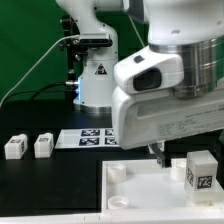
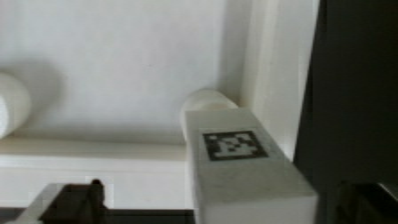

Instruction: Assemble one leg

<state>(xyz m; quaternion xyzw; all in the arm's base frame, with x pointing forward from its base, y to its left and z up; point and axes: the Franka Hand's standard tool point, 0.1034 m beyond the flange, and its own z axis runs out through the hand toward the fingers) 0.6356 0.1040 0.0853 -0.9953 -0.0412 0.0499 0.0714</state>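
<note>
Jaws on your gripper (image 2: 217, 200) stand wide apart and clamp nothing. In the wrist view one dark fingertip (image 2: 71, 200) sits clear of the leg (image 2: 240, 165), with white panel (image 2: 107, 60) showing between them. The other fingertip merges with the dark strip along the opposite edge, so you cannot tell whether it touches. The leg sits between the two fingers, its tag facing the camera and its far end right against a round socket (image 2: 210, 100) in the panel. From the exterior view you see the leg (image 1: 200, 170) standing on the panel (image 1: 135, 190) at the exterior view's right, with one finger (image 1: 158, 152) hanging just beside it. A spare block (image 1: 14, 147) and a second block (image 1: 43, 145) stand on the black table (image 1: 40, 190) at the exterior view's left, well apart from the panel, and the marker board (image 1: 88, 138) lies flat between them and the arm.
</note>
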